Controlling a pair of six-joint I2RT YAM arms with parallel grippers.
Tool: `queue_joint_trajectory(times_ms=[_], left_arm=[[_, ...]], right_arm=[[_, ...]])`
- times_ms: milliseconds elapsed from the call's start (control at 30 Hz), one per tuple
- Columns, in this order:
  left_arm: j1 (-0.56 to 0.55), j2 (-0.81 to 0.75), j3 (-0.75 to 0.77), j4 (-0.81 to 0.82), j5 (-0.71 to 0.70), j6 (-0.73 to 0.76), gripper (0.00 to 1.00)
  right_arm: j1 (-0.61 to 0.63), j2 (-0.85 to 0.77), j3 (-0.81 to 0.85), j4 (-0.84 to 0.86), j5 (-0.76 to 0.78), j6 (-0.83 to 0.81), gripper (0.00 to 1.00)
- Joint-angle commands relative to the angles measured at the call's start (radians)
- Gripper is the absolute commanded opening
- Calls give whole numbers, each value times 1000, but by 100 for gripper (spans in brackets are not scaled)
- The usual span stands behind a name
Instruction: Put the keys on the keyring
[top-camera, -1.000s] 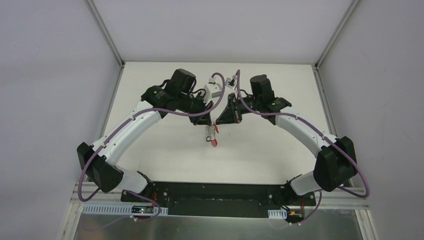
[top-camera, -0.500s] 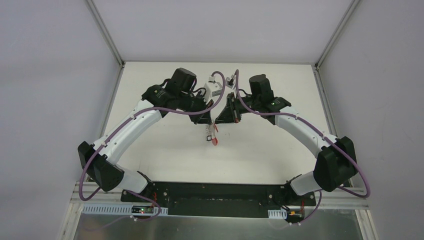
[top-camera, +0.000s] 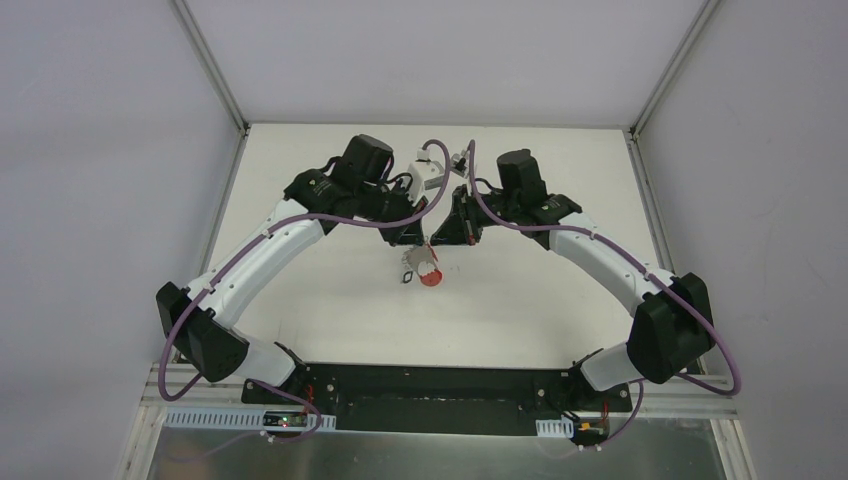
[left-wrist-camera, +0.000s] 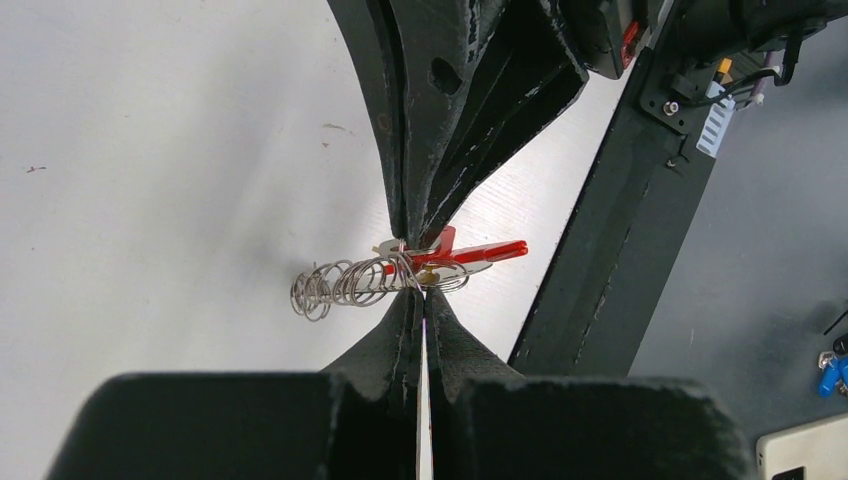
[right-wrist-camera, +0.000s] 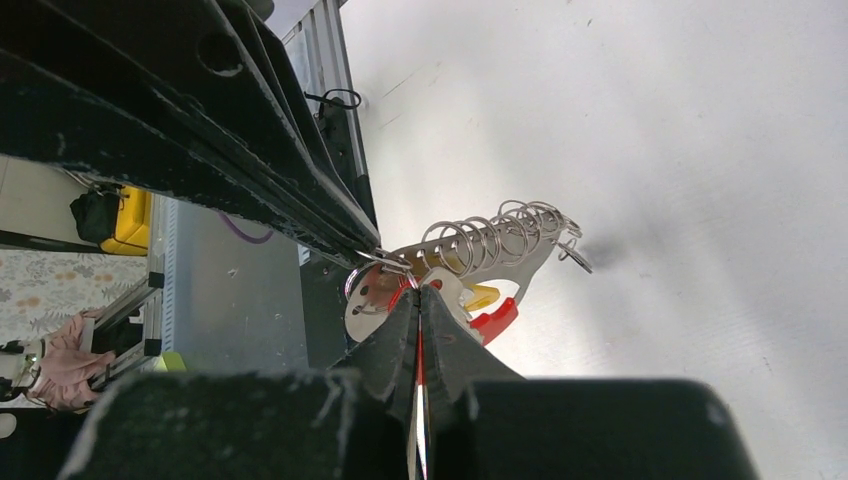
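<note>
— Claws: clenched or released?
— Both clenched, tip to tip above the counter (top-camera: 520, 300). Left claw (left-wrist-camera: 424, 296) pinches the keyring (left-wrist-camera: 335, 285) wire; right claw (right-wrist-camera: 418, 296) pinches one of the keys (right-wrist-camera: 478, 297).
— Where's the bunch?
— Hanging between the two tips, red key (left-wrist-camera: 485, 251) just beside the coiled wire.

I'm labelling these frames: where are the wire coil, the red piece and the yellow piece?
wire coil (right-wrist-camera: 492, 240): right wrist view, middle loops.
red piece (left-wrist-camera: 482, 252): left wrist view, middle of its bar.
yellow piece (right-wrist-camera: 482, 296): right wrist view, exposed tip.
</note>
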Motion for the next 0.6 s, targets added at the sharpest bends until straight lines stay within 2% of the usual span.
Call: queue_joint_trajectory(times_ms=[0,267,567], left_arm=[[-12,-56,-19,65,63,12,0],[-10,-110,-68,112,114,57,0],[2,-204,-154,206,163,114,0]], right_arm=[[1,-14,31,23,-15,-33,0],[2,-13,0,43,-151,-62,1],[2,-13,-17,62,-153,-58,2]])
